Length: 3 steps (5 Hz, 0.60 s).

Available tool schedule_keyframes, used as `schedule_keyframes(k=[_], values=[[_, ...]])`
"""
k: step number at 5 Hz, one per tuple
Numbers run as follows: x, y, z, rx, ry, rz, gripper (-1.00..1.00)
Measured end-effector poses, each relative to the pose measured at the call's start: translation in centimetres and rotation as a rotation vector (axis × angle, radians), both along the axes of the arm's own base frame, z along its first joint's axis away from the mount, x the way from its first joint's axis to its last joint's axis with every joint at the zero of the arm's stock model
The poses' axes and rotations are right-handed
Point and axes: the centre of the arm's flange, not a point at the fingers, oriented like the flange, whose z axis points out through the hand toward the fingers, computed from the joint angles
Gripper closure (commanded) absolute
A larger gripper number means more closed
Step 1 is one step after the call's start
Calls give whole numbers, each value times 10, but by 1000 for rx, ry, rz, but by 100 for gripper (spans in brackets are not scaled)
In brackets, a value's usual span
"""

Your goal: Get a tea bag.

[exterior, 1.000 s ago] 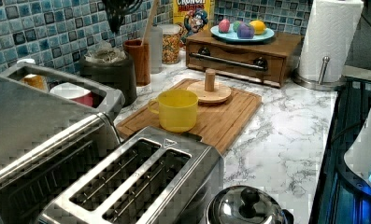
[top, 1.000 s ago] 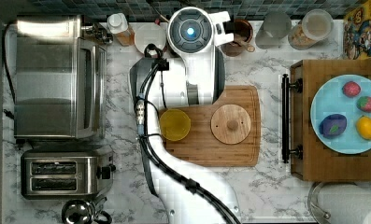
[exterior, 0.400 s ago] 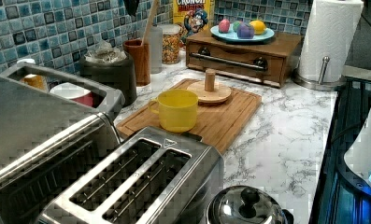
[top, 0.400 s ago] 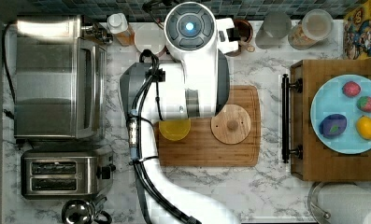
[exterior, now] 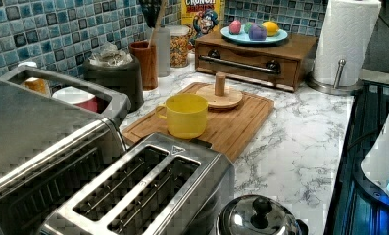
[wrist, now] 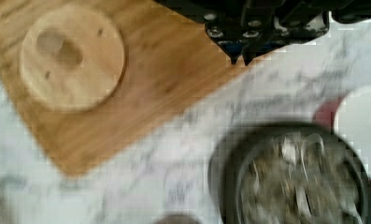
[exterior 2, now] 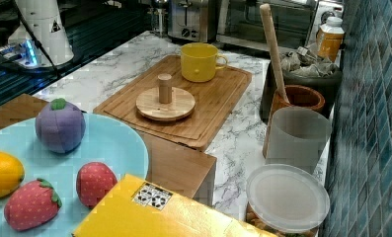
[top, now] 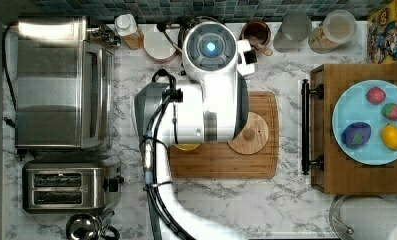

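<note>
Loads of tea bags [wrist: 293, 154] are heaped in the dark bowl [wrist: 224, 173], at about 3 o'clock from the yellow cup [exterior 2: 199, 61] in the right view, so with the gripper [wrist: 240, 57] pressed together, nothing gets pinched unless it's spread first, or a whole clump gets snagged.

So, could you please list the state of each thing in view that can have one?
End effector: fingers shut, empty, above the counter.
Dark bowl: open, heaped with tea bags.
Yellow cup: upright on the cutting board; contents cannot be told.
Toaster: slots empty.
Cereal jar: lid on.
Blue plate: holds four toy fruits.
</note>
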Motion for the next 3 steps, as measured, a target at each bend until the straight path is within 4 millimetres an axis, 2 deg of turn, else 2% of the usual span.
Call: schedule_keyframes(k=[1, 2, 3], values=[[-34, 1, 1, 28, 35, 26, 100], [-56, 1, 14, 44, 23, 40, 100], [-61, 1, 29, 45, -13, 45, 100]])
